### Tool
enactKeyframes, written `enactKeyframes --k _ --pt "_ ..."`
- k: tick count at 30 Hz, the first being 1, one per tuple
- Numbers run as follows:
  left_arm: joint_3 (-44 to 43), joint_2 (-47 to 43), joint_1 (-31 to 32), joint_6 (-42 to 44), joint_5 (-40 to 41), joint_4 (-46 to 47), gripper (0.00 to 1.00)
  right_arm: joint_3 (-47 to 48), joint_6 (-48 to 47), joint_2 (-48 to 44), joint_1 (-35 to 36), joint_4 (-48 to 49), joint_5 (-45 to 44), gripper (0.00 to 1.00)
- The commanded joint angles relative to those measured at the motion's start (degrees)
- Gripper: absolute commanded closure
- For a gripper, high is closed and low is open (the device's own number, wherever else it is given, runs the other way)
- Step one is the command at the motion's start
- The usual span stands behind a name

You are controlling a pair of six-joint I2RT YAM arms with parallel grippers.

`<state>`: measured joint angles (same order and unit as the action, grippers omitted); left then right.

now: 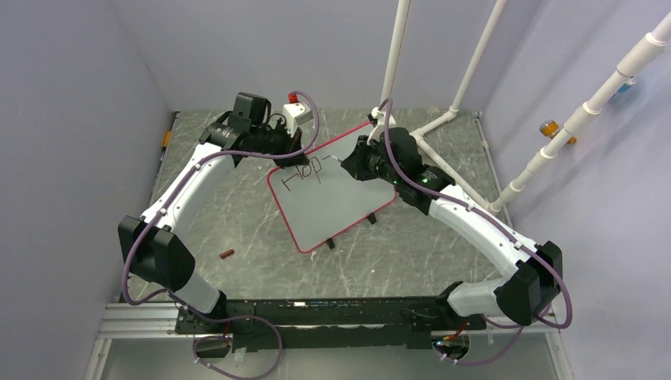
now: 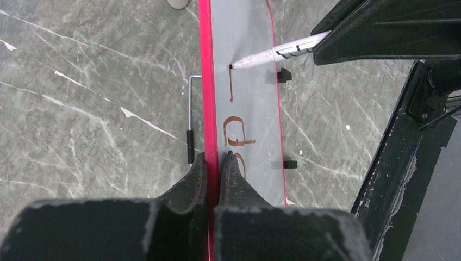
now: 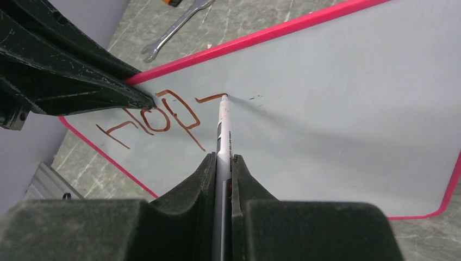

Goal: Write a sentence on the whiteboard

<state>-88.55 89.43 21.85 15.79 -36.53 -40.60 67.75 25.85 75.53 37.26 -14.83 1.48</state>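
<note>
While the left gripper [image 2: 213, 163] pinches the red-pink frame of the whiteboard [image 1: 332, 198] tight between its fingers, the board stands tilted near the middle of the marbled table [image 1: 237, 214]. On it the sentence [image 3: 157, 117] reads "Hop" in red-brown, followed by a short stroke. A white marker [image 3: 222, 130] touches its tip to the end of that stroke, and the right gripper [image 3: 220, 163] is clamped on the marker's barrel.
</note>
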Motion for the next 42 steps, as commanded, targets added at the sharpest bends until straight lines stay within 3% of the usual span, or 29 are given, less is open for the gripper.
enactKeyframes --k 1,23,42 --pt "0.5 -1.0 0.9 6.5 2.9 -1.2 1.0 2.2 -1.5 0.3 -1.0 0.8 -2.0 1.0" --pt "0.4 -0.5 1.0 6.4 3.7 -1.3 1.0 2.5 1.4 3.2 0.6 4.4 5.5 1.0" --pt "0.7 -0.6 1.0 6.4 3.8 -1.1 1.0 -4.8 0.9 -0.5 1.1 1.9 -0.9 1.0"
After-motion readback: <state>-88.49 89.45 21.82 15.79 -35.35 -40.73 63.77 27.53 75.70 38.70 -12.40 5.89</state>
